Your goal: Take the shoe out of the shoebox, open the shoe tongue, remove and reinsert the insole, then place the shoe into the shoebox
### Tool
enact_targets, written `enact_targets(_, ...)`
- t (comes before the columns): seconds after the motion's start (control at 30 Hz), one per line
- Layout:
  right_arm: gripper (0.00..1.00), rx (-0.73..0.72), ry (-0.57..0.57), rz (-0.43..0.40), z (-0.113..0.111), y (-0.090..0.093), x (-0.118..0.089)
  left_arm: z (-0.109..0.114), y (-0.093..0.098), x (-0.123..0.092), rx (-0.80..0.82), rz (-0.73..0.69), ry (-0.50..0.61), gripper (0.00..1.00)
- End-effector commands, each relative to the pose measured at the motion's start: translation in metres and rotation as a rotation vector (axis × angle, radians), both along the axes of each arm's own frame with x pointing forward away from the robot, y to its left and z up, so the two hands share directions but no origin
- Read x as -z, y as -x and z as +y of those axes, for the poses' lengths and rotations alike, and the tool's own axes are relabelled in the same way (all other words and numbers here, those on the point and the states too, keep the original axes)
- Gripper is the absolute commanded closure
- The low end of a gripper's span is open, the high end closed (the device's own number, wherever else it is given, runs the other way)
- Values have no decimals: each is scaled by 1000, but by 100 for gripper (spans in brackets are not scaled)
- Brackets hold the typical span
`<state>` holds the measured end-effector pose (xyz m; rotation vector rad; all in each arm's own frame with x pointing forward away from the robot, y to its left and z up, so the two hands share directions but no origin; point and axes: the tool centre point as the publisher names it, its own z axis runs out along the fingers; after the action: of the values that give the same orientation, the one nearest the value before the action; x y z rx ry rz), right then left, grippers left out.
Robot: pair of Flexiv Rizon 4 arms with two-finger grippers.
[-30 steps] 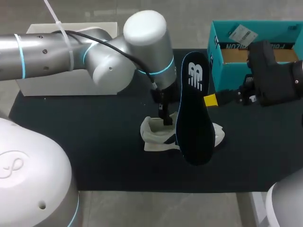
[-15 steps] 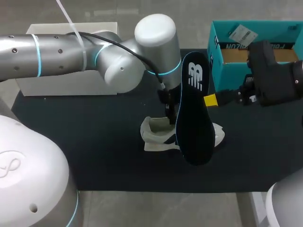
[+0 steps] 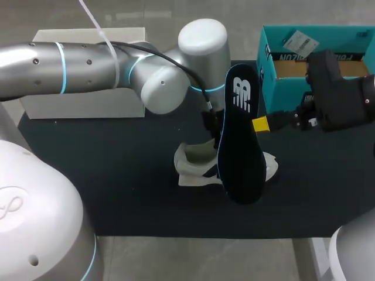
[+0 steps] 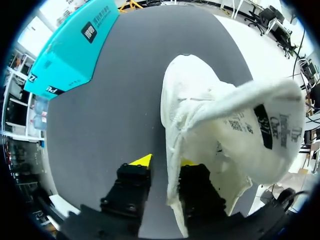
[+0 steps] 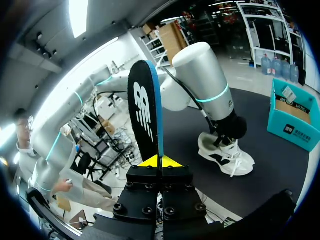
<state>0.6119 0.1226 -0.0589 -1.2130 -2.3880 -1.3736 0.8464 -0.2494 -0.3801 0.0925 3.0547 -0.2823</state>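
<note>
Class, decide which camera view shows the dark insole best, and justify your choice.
The head view: the insole shows whole, logo face to the camera, in front of the shoe. The right wrist view sees it foreshortened, rising from the right gripper shut on its side edge. The left wrist view shows only the shoe.

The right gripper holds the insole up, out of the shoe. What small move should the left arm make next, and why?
Probably close the left gripper on the shoe wall. The wall stands between its open fingers, one inside the opening, one outside, so the shoe is not gripped. The right gripper holds the insole ready; a steadied shoe should take it more easily.
</note>
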Motion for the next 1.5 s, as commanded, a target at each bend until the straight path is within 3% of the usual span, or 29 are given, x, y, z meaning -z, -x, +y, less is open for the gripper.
enact_targets(0.03,100,-3,3,5,4,-5,0,6,8,1,15,5,13,100)
enact_targets(0.13,100,-3,3,5,4,-5,0,9,22,0,54,-2,19,100)
enact_targets(0.97,100,-3,3,5,4,-5,0,9,22,0,54,-2,19,100)
enact_targets(1.07,100,-3,3,5,4,-5,0,12,19,-14,215,22,59,100)
enact_targets(1.23,100,-3,3,5,4,-5,0,20,6,-28,542,142,227,100)
enact_targets(1.5,100,-3,3,5,4,-5,0,26,-4,-41,951,338,143,100)
